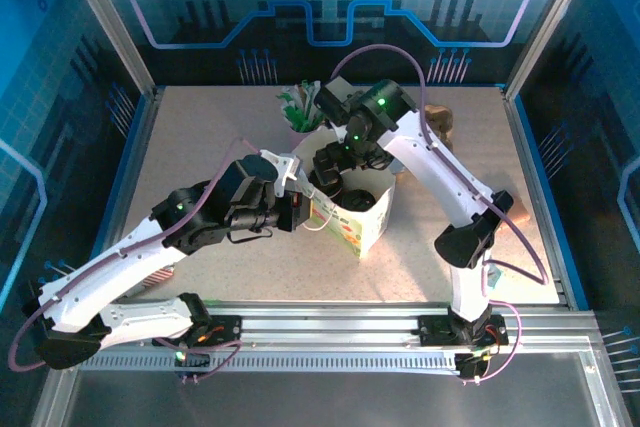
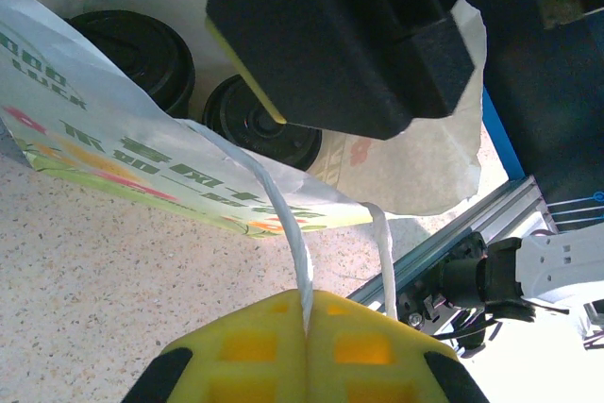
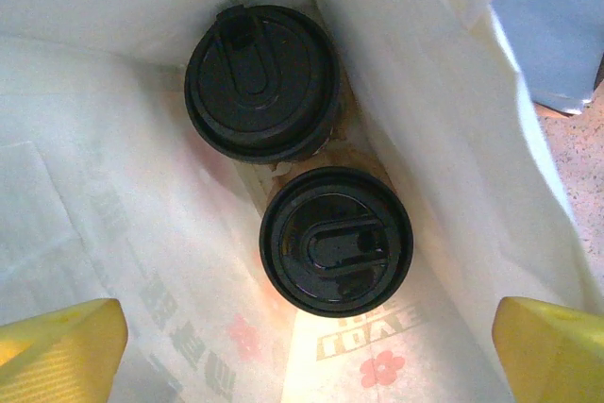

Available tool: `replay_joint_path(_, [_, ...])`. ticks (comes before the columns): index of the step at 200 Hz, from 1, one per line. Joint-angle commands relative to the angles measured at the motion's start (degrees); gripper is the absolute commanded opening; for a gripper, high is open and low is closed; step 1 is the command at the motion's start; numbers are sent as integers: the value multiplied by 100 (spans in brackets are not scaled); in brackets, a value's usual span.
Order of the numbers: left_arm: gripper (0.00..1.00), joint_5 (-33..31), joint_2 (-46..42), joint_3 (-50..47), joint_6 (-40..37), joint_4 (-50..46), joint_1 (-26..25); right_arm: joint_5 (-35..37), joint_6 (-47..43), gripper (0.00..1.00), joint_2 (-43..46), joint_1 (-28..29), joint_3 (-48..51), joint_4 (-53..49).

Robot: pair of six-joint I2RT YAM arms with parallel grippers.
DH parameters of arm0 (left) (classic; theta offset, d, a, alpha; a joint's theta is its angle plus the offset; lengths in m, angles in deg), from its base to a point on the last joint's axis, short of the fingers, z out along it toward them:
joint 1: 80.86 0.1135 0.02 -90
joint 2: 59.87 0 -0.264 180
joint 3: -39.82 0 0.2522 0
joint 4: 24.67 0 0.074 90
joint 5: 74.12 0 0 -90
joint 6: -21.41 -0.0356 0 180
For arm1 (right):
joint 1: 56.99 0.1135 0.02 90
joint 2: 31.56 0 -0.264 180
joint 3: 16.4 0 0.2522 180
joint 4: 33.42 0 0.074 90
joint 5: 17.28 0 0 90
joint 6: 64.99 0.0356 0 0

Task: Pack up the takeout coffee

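**Blue booth, speckled desk: lidded coffees stand inside the paper bag**

A blue-panelled enclosure with aluminium posts surrounds a pale speckled desk. Near the middle of it stands a white paper bag with green and pink print on its side and its mouth open upward. Behind the bag, towards the back of the desk, is a pink cup with green-and-white sachets sticking out of it.

The left hand reaches the bag from the left. Its yellow fingertips are pressed together on one strand of the bag's white handle, which runs up from the pads to the bag's rim. From above, this hand sits just beside the bag's left edge.

The right hand hangs over the bag's mouth and points down into it. In its own wrist view the two yellow fingertips stand at opposite bottom corners, so the hand is spread wide with nothing between them.

The takeout coffee is inside the bag. Looking straight down, two round black lids show on the bag's floor: the upper lid towards the far corner and the lower lid just beside it, closer to the fingertips. Brown cardboard shows between and around them. The cups beneath are mostly hidden by the lids. Both lids sit level.
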Motion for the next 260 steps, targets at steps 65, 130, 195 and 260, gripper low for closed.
replay_joint_path(65, [0,-101,11,137,53,-90,-39,34,-12,100,285,59,-534,-573])
replay_joint_path(130, [0,-107,24,160,50,-103,-39,-13,-17,100,460,53,-761,-597])
replay_joint_path(195, [0,-130,54,217,44,-112,-36,-285,-77,100,704,7,-858,-456])
replay_joint_path(260, [13,-167,64,341,-9,-152,-35,-461,-88,100,892,-71,-902,-350])
